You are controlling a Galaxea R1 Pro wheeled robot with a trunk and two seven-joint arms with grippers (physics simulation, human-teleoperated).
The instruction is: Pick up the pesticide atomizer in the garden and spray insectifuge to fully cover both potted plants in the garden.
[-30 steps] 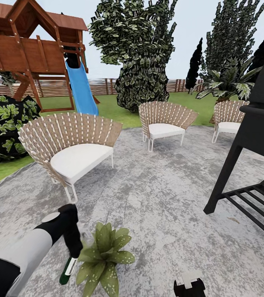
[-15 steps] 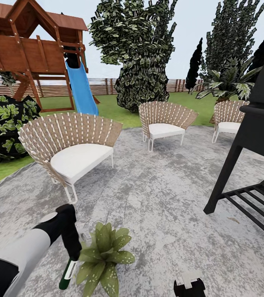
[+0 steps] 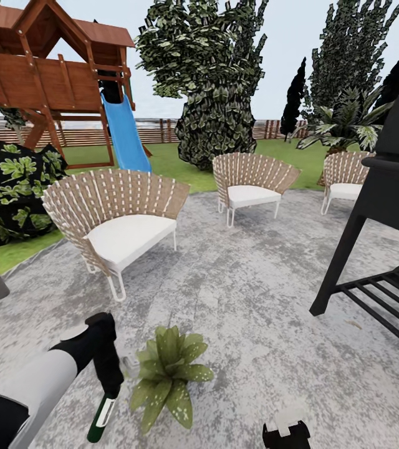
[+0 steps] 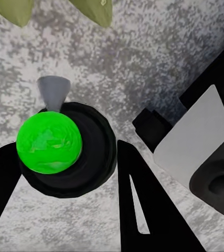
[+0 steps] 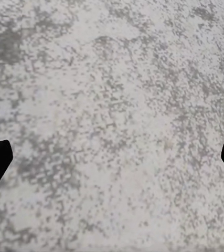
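The left gripper (image 3: 111, 390) is pinching the pesticide atomizer (image 3: 101, 416), which hangs dark-bottle-down over the grey paved patio (image 3: 249, 299), just beside the potted plant (image 3: 169, 373). In the left wrist view the atomizer's round body with its green end (image 4: 49, 140) sits squeezed between the black fingers (image 4: 143, 210), leaf tips (image 4: 91, 9) near it. The right gripper (image 5: 112, 157) is spread wide over bare paving. There's plenty of open patio between the plant, the nearest wicker chair (image 3: 115, 218) and the black grill stand (image 3: 374, 249) at the right edge; the lawn (image 3: 12, 252) borders the far left edge.
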